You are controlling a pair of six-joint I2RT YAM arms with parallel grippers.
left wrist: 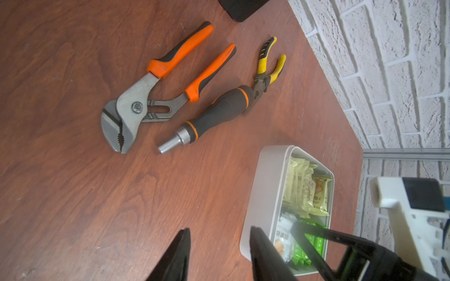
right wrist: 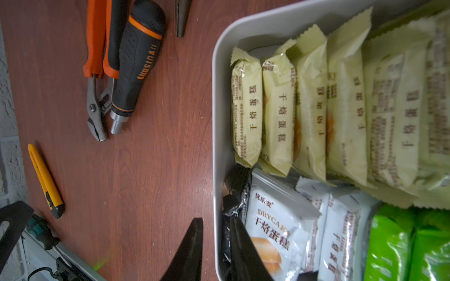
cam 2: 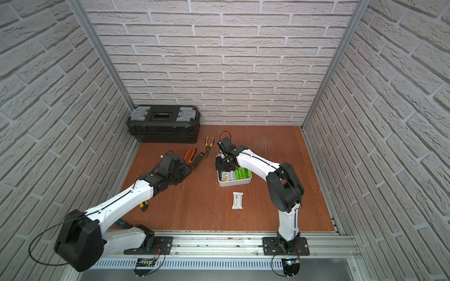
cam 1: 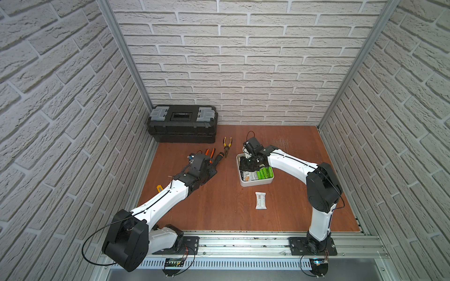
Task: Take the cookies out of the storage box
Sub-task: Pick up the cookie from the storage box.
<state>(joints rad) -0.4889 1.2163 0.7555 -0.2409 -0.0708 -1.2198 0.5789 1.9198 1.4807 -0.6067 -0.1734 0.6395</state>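
Right pincer (right wrist: pixel 216 220) straddles the storage box (right wrist: pixel 216 109) wall, wrist pitched steeply downward.

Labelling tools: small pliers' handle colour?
Yellow with black; small pliers show best in the left wrist view.

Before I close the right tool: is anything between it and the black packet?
Yes, the box wall: the right tool straddles it, one finger outside over the table, one inside at the black packet.
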